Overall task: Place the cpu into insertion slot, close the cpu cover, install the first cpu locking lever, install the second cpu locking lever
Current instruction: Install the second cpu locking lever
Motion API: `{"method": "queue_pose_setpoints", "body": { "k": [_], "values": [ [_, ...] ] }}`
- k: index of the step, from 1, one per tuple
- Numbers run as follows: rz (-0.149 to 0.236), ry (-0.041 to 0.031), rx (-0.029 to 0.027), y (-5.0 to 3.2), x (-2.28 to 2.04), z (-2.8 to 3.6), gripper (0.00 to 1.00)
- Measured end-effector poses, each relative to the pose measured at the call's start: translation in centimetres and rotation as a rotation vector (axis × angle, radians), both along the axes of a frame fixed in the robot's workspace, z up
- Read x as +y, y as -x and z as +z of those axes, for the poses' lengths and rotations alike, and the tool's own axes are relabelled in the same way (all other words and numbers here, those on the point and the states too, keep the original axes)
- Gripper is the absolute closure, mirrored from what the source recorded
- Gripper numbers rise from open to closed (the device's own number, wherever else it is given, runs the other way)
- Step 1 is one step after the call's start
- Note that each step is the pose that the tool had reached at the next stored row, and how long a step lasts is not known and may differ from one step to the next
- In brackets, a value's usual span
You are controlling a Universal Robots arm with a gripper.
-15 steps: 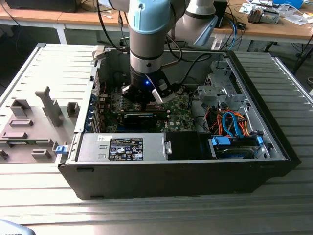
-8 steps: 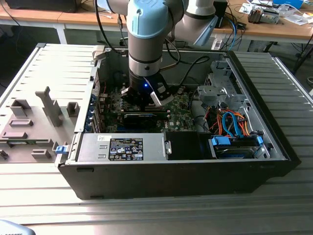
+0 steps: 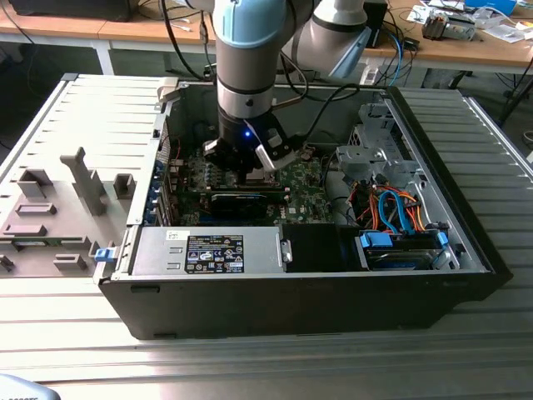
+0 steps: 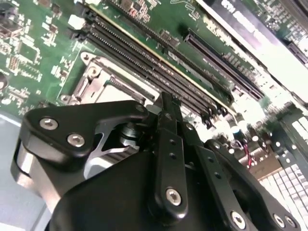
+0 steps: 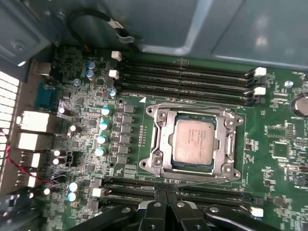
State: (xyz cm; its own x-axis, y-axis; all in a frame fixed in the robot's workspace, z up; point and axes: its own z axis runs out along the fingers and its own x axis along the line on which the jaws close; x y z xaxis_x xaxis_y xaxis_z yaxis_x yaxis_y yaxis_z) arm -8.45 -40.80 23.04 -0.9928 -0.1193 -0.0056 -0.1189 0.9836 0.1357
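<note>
In the first wrist view the cpu (image 5: 194, 140) lies flat in the insertion slot (image 5: 230, 169) on the green motherboard (image 5: 276, 144), its silvery top showing. The cpu cover (image 5: 161, 142) lies down around it, and the chip shows through its window. My gripper (image 5: 165, 193) hangs just above the board beside the slot's edge, over the near memory slots, shut with nothing between its fingers. The second wrist view shows the fingertips (image 4: 166, 102) pressed together next to the slot (image 4: 98, 84). In the exterior view the gripper (image 3: 248, 173) reaches down into the open computer case.
Long black memory slots (image 5: 192, 77) run on both sides of the socket. A long black card (image 3: 241, 200) lies across the board, with a grey power supply (image 3: 208, 250) in front. Orange and blue cables (image 3: 391, 208) fill the exterior view's right. Grey fixtures (image 3: 83, 179) stand outside the case.
</note>
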Motion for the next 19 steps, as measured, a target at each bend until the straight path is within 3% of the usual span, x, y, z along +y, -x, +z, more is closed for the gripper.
{"method": "queue_pose_setpoints", "body": {
  "k": [3, 9, 15, 19],
  "values": [
    [0.000, -0.0035, -0.0001, 0.36, -0.02, -0.12, 0.89],
    [0.000, -0.0257, -0.0001, 1.71, -0.07, -0.66, 0.89],
    [0.006, -0.0279, 0.0000, 2.11, -0.16, -1.37, 0.89],
    [0.008, -0.0292, 0.0002, 2.24, 0.03, -1.81, 0.89]
  ]
}}
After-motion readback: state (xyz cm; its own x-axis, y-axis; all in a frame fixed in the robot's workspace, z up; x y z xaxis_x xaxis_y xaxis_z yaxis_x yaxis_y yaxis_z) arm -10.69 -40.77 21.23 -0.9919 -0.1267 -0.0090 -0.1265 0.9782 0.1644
